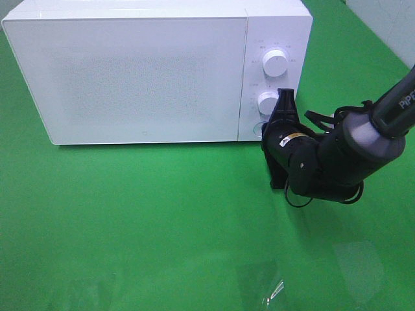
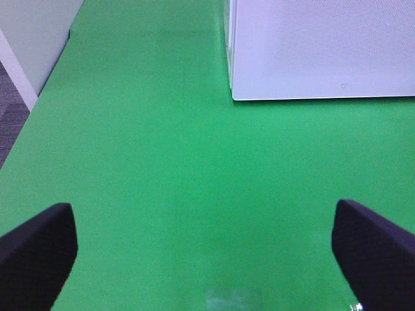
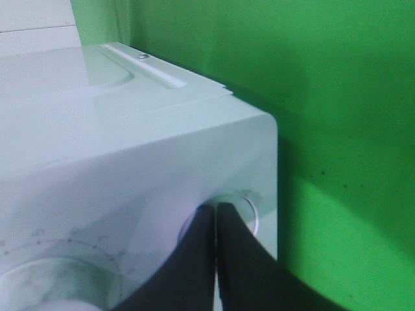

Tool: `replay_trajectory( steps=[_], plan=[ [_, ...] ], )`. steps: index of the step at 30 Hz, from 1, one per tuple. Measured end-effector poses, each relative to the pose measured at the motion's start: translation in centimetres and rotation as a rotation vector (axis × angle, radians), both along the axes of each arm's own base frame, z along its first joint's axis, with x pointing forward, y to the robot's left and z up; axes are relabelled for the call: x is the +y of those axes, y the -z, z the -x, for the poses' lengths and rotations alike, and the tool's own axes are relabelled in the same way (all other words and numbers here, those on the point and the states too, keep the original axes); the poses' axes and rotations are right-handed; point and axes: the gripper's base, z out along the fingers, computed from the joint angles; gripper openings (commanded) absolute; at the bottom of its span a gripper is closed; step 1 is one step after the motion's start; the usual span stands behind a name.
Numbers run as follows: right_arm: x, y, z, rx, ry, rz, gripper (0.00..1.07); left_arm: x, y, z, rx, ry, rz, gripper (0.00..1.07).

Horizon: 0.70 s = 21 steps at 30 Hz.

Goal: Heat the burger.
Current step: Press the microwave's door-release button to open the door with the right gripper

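No burger shows in any view. The white microwave [image 1: 136,71] stands at the back of the green table with its door closed. My right gripper [image 1: 265,129] is shut, and its fingertips [image 3: 214,214] touch the round button [image 3: 249,207] at the bottom of the control panel. The right wrist view shows the microwave's panel corner [image 3: 130,129] up close. My left gripper [image 2: 207,253] is open with nothing between its fingers [image 2: 39,253]. It hovers over bare green table in front of the microwave's left corner [image 2: 324,45]. The left arm is outside the exterior view.
Two white knobs, an upper knob [image 1: 275,63] and a lower knob [image 1: 268,102], sit on the panel above the button. The right arm [image 1: 350,146] reaches in from the right. A grey wall and floor edge [image 2: 26,58] border the table on the left.
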Motion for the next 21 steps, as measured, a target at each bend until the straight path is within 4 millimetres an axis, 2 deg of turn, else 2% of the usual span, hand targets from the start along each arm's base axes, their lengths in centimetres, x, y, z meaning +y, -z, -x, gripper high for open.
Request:
replay_trajectory(
  steps=[21],
  plan=[
    [0.69,-0.02,-0.84,-0.021,0.009,0.001,0.00,0.00,0.00,0.00,0.000,0.000,0.000,1.00]
  ],
)
